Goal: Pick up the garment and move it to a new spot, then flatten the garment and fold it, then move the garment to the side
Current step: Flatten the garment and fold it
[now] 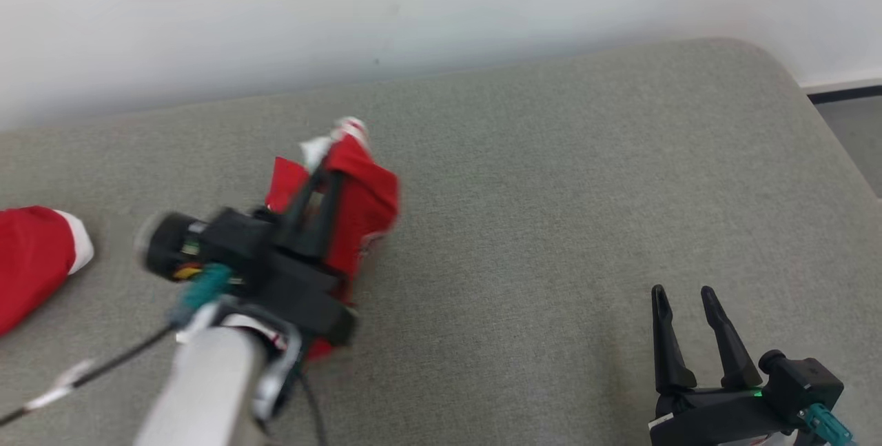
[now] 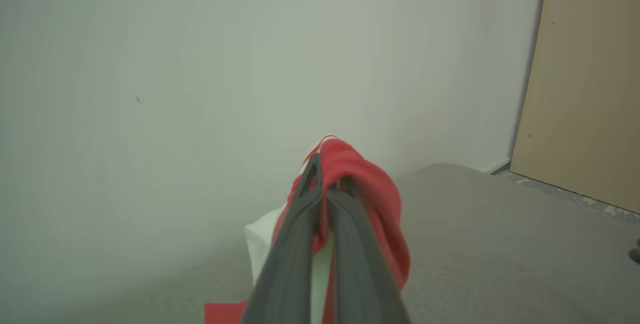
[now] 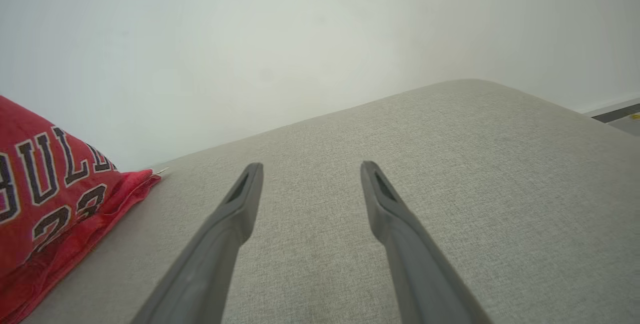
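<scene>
CLOTH IN HAND: The left gripper [image 1: 331, 180] holds a bunched red garment [image 1: 368, 215] above a grey cushion [image 1: 565, 191], its 2 dark fingers pinched tight on a fold near the top of the bundle. The cloth droops around and below the fingers, and a white patch shows among the red. In the right wrist view the lower part spreads down and appears to reach the cushion, with dark, white-edged lettering and the number 23 across it. The right gripper [image 1: 682, 294] hovers low at the right, well apart from the garment, its fingers spread wide with nothing between them. A second red piece [image 1: 27, 260], white-cuffed, lies at the left edge; whether it belongs to the same garment cannot be told. A pale wall [image 1: 413, 12] stands behind.

The garment looks light, soft and limp, likely a slick jersey knit that will sag and may slide from a single pinch. For flattening, a hold at 2 points, such as shoulder seams or hem corners where the layers double, would likely serve better than the bunched middle.
</scene>
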Controlling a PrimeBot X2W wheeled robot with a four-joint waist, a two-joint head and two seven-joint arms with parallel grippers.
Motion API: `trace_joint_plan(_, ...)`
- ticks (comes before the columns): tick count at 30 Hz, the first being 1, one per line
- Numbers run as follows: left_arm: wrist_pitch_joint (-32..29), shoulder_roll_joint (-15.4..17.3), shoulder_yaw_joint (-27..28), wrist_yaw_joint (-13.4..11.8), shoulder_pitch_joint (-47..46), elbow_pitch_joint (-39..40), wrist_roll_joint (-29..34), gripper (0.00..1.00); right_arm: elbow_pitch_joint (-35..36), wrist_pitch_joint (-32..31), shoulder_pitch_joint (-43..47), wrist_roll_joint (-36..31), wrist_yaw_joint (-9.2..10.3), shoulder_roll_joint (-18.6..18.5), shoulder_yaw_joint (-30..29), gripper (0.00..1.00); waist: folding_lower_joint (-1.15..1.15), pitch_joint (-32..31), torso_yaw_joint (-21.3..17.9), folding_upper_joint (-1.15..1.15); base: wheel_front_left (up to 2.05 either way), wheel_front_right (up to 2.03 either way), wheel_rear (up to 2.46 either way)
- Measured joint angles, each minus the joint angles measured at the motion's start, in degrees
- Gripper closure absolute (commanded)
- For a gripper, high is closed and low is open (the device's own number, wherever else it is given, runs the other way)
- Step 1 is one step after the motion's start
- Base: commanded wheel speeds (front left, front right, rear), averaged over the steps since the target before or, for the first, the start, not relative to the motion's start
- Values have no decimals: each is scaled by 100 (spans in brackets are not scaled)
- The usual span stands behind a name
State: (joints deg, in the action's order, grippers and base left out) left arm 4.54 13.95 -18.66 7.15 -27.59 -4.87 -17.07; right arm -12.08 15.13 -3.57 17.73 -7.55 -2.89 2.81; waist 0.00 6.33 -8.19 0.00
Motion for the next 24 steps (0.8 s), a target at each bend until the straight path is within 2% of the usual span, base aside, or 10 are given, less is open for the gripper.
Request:
trace_joint_plan(5,334,-645,-803,26,-222,-1072,-73,100,-24,1,-112,-8,0,0,-51,0,1,150,-161,1,0,0,0)
trace_joint_plan(7,457,-810,-1173,27,-357,-1503,-112,100,-32,1,-142,-8,0,0,-52,0,0,200,-236,0,0,0,0)
trace_joint_plan(15,858,-1082,-2379,34,-714,-2886,-576,100,-86,0,-230,-8,0,-1,-42,0,1,331,-490,0,0,0,0)
trace_joint_plan(16,879,-1104,-2501,35,-749,-3010,-652,78,-89,0,-231,-8,0,0,-51,0,1,333,-497,0,0,0,0)
trace_joint_plan(17,912,-1105,-2602,35,-789,-3078,-704,0,-97,0,-231,-9,0,-1,-60,0,1,329,-494,0,0,0,0)
trace_joint_plan(21,989,-1101,-2933,33,-980,-3087,-1045,0,-107,0,-230,-25,0,0,-94,0,1,274,-421,0,0,0,0)
trace_joint_plan(24,1028,-1107,-3047,-68,-1113,-3026,-1201,0,-109,0,-188,-58,0,0,-134,0,0,191,-283,0,0,0,0)
